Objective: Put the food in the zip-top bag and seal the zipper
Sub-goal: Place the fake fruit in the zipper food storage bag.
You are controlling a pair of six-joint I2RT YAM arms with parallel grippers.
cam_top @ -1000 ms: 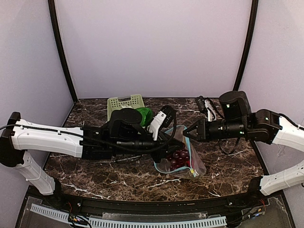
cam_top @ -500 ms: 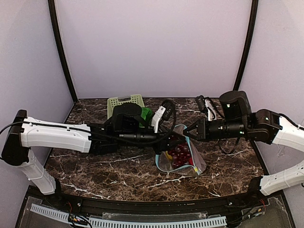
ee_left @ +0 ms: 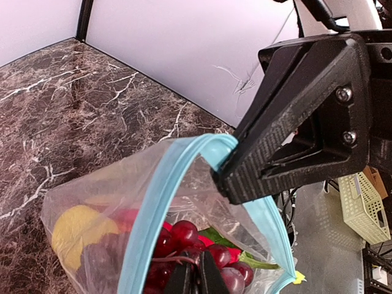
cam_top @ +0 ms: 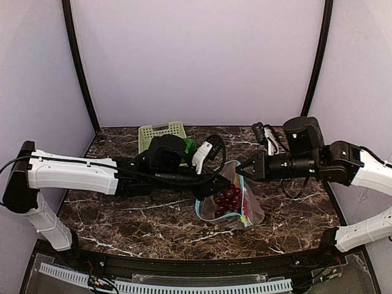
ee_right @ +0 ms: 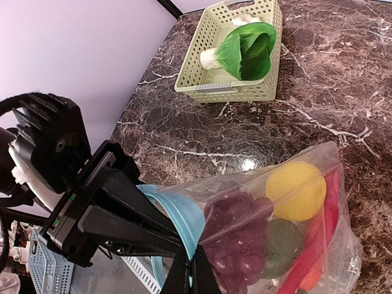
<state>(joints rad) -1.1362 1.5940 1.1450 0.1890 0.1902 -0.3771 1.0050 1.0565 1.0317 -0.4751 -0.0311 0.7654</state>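
Left claw (ee_left: 196,278), still pinching grapes (ee_left: 184,236), has sunk into the zip-top bag (ee_left: 92,202) our right claw (ee_left: 225,177) clamps above; we release next.

A dark brown marble tabletop (cam_top: 153,226) with white veins. A clear bag (cam_top: 257,214) with a light blue zipper (ee_left: 153,202) shows dark red-purple grapes (cam_top: 228,199), a yellow lemon (ee_right: 296,190) and a red chilli (ee_right: 324,220). A pale green basket (ee_right: 226,92) has a green bok choy (ee_right: 248,52) with a white stem.
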